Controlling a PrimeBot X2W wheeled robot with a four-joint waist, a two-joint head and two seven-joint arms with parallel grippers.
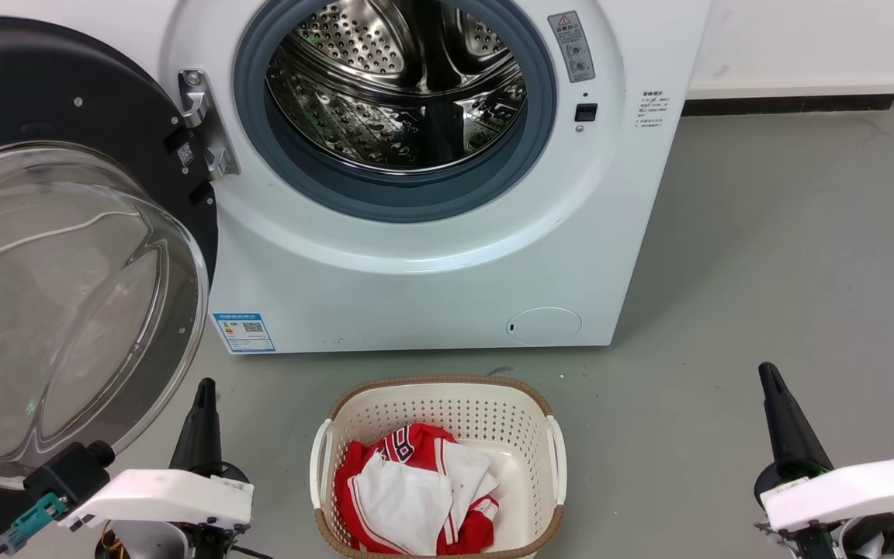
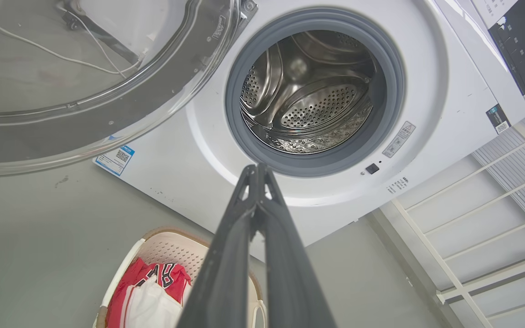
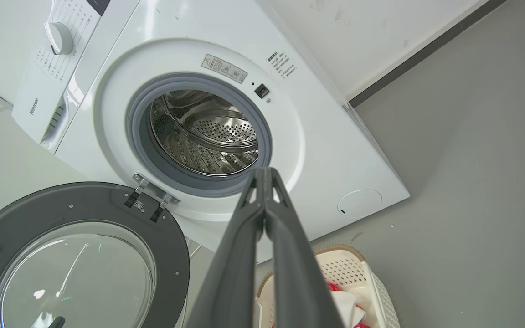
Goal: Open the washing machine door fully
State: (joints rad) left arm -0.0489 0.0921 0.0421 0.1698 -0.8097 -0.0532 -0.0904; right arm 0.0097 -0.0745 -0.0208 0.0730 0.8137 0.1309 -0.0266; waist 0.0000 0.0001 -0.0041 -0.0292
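The light is bright and even. A soft shadow lies on the floor just right of the washing machine. The steel drum inside it glints with small bright spots. Pale streaks of glare cross the glass of the washing machine door. Everything looks sharp.

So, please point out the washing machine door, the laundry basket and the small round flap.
washing machine door (image 1: 51, 295), head view, on the clear glass bowl
laundry basket (image 1: 447, 415), head view, on the perforated back wall
small round flap (image 1: 544, 326), head view, on its middle
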